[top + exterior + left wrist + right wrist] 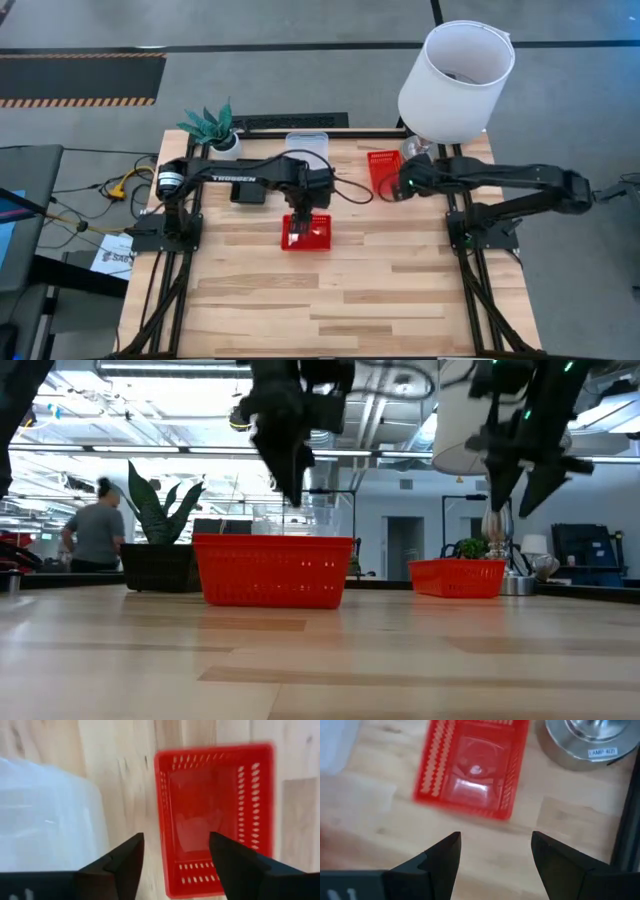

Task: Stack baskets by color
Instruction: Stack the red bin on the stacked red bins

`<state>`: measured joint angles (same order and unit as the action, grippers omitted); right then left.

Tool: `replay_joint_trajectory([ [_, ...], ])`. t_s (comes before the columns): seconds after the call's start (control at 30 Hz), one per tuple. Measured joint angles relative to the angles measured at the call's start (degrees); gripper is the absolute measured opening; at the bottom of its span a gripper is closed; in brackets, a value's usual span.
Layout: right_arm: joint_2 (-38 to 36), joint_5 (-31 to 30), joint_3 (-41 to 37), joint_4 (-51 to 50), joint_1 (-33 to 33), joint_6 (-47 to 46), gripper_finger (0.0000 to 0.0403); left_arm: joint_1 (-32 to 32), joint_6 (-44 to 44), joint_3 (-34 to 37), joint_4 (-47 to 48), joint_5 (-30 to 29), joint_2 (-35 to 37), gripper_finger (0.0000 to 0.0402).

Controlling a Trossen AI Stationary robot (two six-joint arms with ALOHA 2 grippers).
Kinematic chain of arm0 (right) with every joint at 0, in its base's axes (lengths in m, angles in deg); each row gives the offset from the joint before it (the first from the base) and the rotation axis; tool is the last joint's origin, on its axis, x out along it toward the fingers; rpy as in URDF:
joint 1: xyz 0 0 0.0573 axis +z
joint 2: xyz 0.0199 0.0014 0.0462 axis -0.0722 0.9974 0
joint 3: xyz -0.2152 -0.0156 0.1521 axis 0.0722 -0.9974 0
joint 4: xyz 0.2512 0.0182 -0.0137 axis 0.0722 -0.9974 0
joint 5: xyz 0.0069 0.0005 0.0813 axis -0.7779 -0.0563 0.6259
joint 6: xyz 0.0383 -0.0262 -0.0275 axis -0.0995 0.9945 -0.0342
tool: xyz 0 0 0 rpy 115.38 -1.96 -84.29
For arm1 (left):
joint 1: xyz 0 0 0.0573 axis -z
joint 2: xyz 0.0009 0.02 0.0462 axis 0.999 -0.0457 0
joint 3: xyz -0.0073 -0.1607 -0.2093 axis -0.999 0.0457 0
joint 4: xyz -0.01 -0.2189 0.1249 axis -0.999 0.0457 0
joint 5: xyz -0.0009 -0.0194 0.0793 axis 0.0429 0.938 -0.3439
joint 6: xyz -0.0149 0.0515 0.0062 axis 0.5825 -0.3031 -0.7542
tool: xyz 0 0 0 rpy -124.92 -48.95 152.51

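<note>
A red mesh basket (318,238) rests on its bottom at the table's middle, also seen in the low view (272,570) and the left wrist view (215,805). My left gripper (175,855) hangs open just above its left end, clear of the rim (293,495). A second red basket (380,168) sits at the far right, next to the lamp's foot (470,770). My right gripper (495,850) is open above the bare wood near this basket and touches nothing. A clear basket (307,145) lies at the far middle (45,820).
A white lampshade (455,75) on a metal foot (590,740) stands at the far right corner, close to the right arm. A small green plant (213,125) stands at the far left. The near half of the table (330,310) is bare wood.
</note>
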<state>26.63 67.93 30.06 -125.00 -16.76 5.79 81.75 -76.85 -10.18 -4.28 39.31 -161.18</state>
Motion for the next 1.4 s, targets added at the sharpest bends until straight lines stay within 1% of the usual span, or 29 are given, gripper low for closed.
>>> replay_joint_trajectory([
  [0.07,0.7,1.0,-1.9,2.6,-3.7,2.1,0.0265,0.0,0.4,-3.7,2.5,0.0,0.0,0.0222],
  [0.17,1.8,3.3,-4.3,8.3,-8.4,6.2,0.0265,0.0,0.7,-8.1,5.8,0.0,0.2,0.0230],
  [0.3,4.8,4.3,-6.7,13.5,-13.0,9.7,0.0265,0.1,1.5,-10.1,9.7,-0.7,1.5,0.0231],
  [0.4,7.8,5.3,-8.9,17.6,-16.3,12.0,0.0265,0.0,4.5,-8.0,12.7,-3.7,4.5,0.0229],
  [0.5,11.7,8.8,-10.5,22.9,-18.6,14.2,0.0265,0.0,7.7,-3.4,11.7,-5.8,9.0,0.0226],
  [0.6,14.9,10.4,-11.0,26.7,-19.3,15.3,0.0261,0.1,10.1,2.7,5.7,-7.1,14.8,0.0224],
  [0.67,16.5,10.6,-11.0,29.1,-18.9,16.2,0.0239,0.1,12.3,7.2,1.3,-8.1,18.6,0.0223],
  [0.73,17.0,10.7,-11.0,29.8,-18.0,16.3,0.0190,0.1,14.8,11.7,-3.0,-9.0,22.4,0.0223],
  [0.77,17.2,10.6,-11.0,30.2,-17.4,16.3,0.0154,0.1,16.4,13.7,-4.2,-9.5,24.3,0.0223],
  [0.83,17.0,10.0,-11.0,29.9,-16.2,16.5,0.0067,0.1,19.3,17.6,-6.8,-11.3,28.1,0.0223],
  [0.87,16.6,9.1,-11.0,30.2,-15.4,17.0,0.0036,0.1,20.6,19.5,-7.5,-12.3,29.8,0.0223],
  [0.9,15.8,8.4,-10.9,31.1,-14.5,17.3,0.0021,0.1,21.7,21.5,-8.1,-13.4,31.7,0.0223],
  [1.0,12.5,6.7,-9.8,30.3,-11.8,15.7,0.0011,0.1,24.4,27.2,-10.9,-15.9,37.7,0.0223],
  [1.07,9.3,4.3,-8.1,30.6,-8.7,15.5,0.0008,0.1,25.2,31.3,-13.9,-16.9,42.3,0.0223],
  [1.17,4.8,1.1,-4.5,31.2,-3.2,16.7,0.0007,0.1,25.8,38.1,-21.1,-15.7,49.0,0.0223],
  [1.23,2.6,0.2,-2.4,32.3,0.7,22.5,0.0006,0.1,25.8,42.9,-27.4,-13.1,53.3,0.0223],
  [1.3,1.4,0.2,-0.1,35.6,4.9,29.6,0.0007,0.1,26.3,47.5,-33.9,-10.4,57.0,0.0223],
  [1.4,2.5,1.7,4.0,37.0,9.7,35.7,0.0005,0.1,29.0,53.2,-42.2,-8.1,61.0,0.0223],
])
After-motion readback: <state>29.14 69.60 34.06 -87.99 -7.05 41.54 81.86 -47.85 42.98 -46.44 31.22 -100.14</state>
